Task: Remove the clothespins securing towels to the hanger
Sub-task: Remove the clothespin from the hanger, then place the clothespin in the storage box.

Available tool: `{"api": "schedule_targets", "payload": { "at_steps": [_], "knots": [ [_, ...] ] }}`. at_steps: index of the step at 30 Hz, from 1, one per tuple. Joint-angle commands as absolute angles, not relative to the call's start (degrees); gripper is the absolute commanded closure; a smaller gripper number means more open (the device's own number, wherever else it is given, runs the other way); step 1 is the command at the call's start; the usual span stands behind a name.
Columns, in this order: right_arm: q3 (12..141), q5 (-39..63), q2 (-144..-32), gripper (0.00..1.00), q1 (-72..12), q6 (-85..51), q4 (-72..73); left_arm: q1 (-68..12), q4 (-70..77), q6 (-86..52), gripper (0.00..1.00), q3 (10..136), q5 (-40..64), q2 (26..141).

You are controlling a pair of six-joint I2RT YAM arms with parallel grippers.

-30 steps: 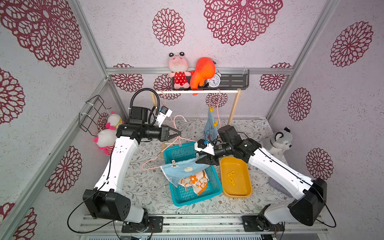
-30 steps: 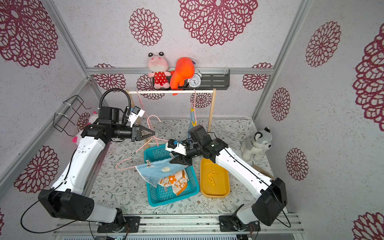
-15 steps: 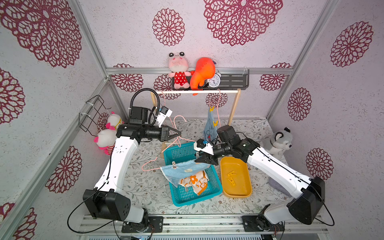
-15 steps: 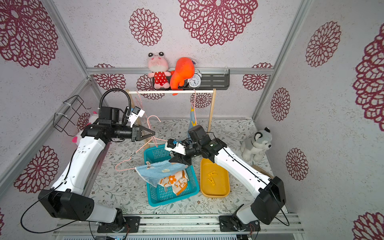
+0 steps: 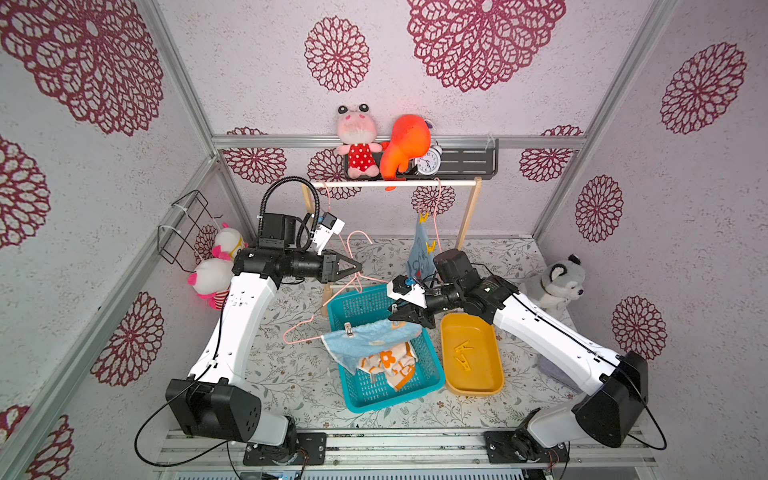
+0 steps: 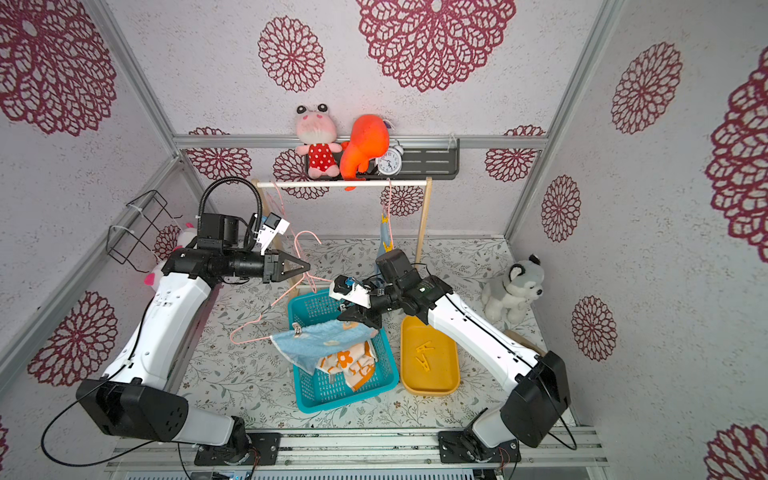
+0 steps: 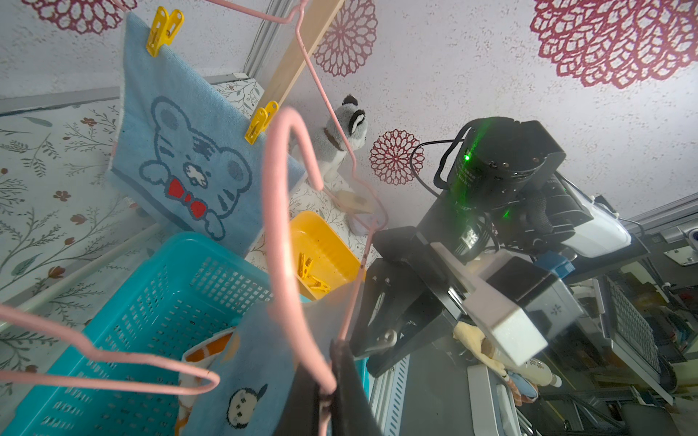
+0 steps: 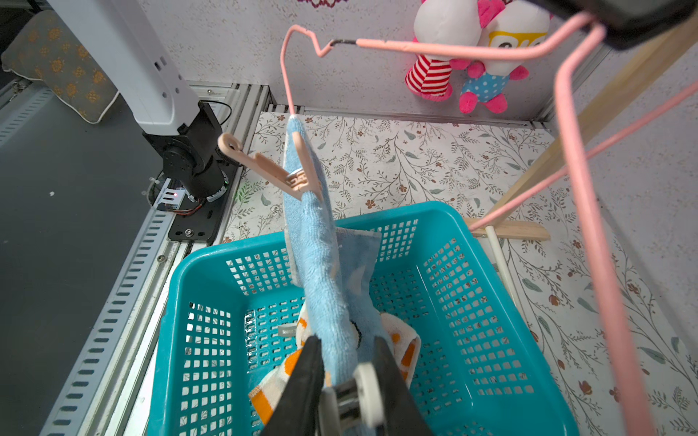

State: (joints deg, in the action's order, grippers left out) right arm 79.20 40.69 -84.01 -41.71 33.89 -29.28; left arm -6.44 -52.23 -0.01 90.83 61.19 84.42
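Towels take up the middle of the table (image 5: 299, 374), whose floral surface lies bare in front of and left of the teal basket (image 5: 395, 400); the yellow tray (image 5: 482, 374) sits just beside the basket's right rim. A clothes rail (image 5: 395, 183) spans the back, and the blue cartoon towel (image 5: 417, 257) hangs from it, its lower edge hidden behind the right arm (image 5: 540, 332) in both top views. The light blue towel (image 5: 365, 338) hangs above the basket, its bottom reaching the flowered towel (image 5: 388, 361) inside. The pink hanger (image 7: 275, 226) carrying it juts past the basket's left rim, and the left tool (image 5: 358, 267) is clamped together on it just below the hook. The right tool (image 8: 345, 341) has its fingers pressed against a pale clothespin (image 8: 364, 390) at the towel corner nearest that arm, mostly cut off at the frame edge; a second pale clothespin (image 8: 272, 168) bites the opposite corner. Loose yellow clothespins (image 5: 462, 348) lie in the tray; pinned yellow clothespins (image 7: 258, 122) hold the cartoon towel.
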Motion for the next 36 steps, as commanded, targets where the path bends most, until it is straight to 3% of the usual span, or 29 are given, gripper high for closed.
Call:
{"api": "schedule_targets", "payload": {
  "at_steps": [1,17,28,36],
  "knots": [
    [81.85,40.38,-84.29,0.97,-41.57,31.92,-32.07,-6.06,-51.69,0.96,1.00,91.84,62.56,84.45],
    [85.33,33.88,-80.24,1.00,-40.54,25.22,-32.84,-6.10,-51.44,0.75,1.00,91.41,58.75,85.17],
    [64.25,22.85,-61.65,0.98,-38.24,8.60,-21.27,-6.07,-49.68,-0.43,1.00,90.34,54.66,83.54],
    [51.68,13.42,-54.19,0.96,-34.89,-4.09,-18.94,-5.98,-48.78,-0.99,1.00,89.53,52.26,82.27]
  ]
}}
